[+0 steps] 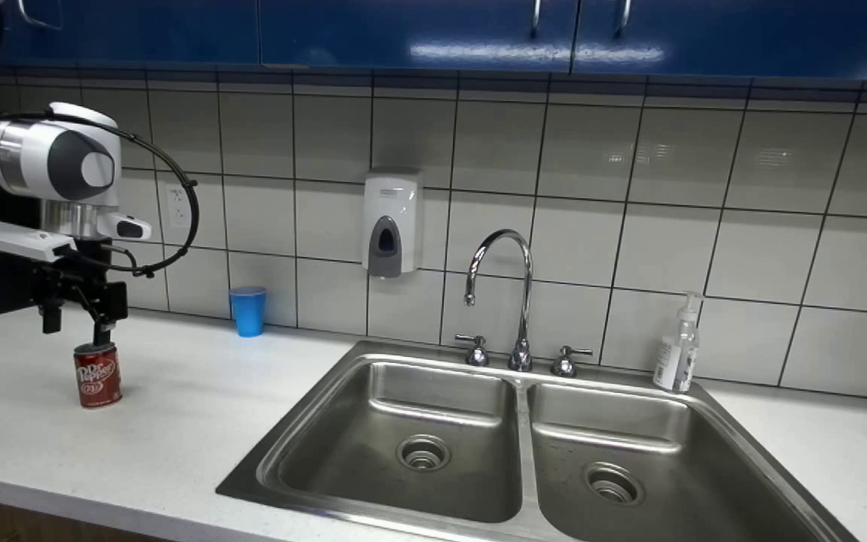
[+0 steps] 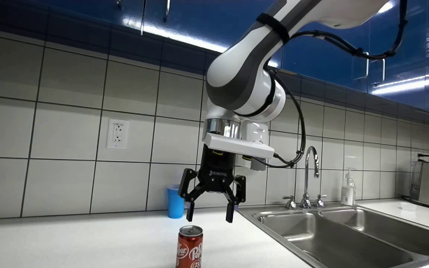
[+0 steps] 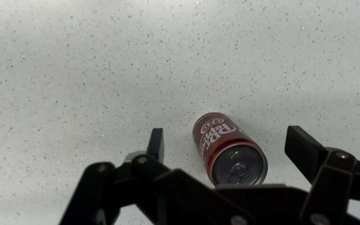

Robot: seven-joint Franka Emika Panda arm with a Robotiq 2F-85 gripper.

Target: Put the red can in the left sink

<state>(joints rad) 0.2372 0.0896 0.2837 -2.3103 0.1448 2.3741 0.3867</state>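
The red can [image 1: 98, 375] stands upright on the white counter, left of the sink. It also shows in an exterior view [image 2: 189, 248], its base cut off by the frame edge, and in the wrist view [image 3: 220, 134]. My gripper [image 2: 210, 216] is open and empty, fingers pointing down just above the can's height. In the wrist view the can appears between the spread fingers [image 3: 226, 140], apart from both. In an exterior view one fingertip of the gripper [image 1: 77, 329] overlaps the can's top. The left sink [image 1: 433, 384] is the steel basin with a round drain, right of the can.
A blue cup [image 1: 248, 312] stands by the tiled wall behind the can. A faucet [image 1: 525, 301] and two handles rise behind the sink. The right basin [image 1: 606, 414] adjoins the left one. A soap bottle [image 1: 679, 350] stands at the back right. A dispenser [image 1: 392, 222] hangs on the wall.
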